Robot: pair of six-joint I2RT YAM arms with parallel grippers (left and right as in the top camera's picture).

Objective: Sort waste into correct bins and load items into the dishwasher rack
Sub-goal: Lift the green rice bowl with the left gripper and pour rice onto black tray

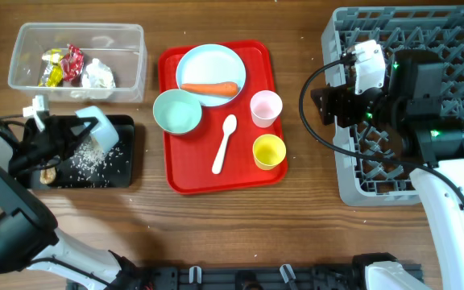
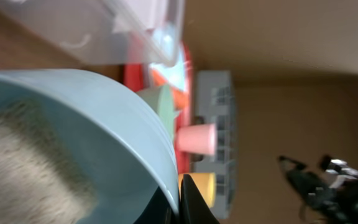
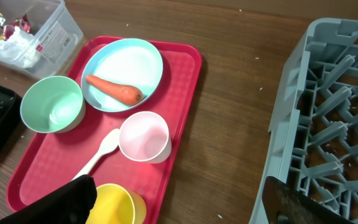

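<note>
My left gripper (image 1: 83,131) is shut on the rim of a light blue bowl (image 1: 103,131), tilted over the black bin (image 1: 126,165); spilled rice (image 1: 87,161) lies in the bin. In the left wrist view the jaws (image 2: 180,200) pinch the bowl's rim (image 2: 104,118), and rice (image 2: 17,168) remains inside. The red tray (image 1: 192,181) holds a blue plate (image 1: 208,60) with a carrot (image 1: 210,88), a green bowl (image 1: 177,110), a pink cup (image 1: 266,108), a yellow cup (image 1: 269,151) and a white spoon (image 1: 224,143). My right gripper (image 1: 329,105) is open and empty at the left edge of the grey dishwasher rack (image 1: 457,48).
A clear plastic bin (image 1: 22,56) with wrappers and crumpled paper stands at the back left. The right wrist view shows the carrot (image 3: 114,89), pink cup (image 3: 143,137), yellow cup (image 3: 114,205), the rack (image 3: 328,124) and bare wood between tray and rack.
</note>
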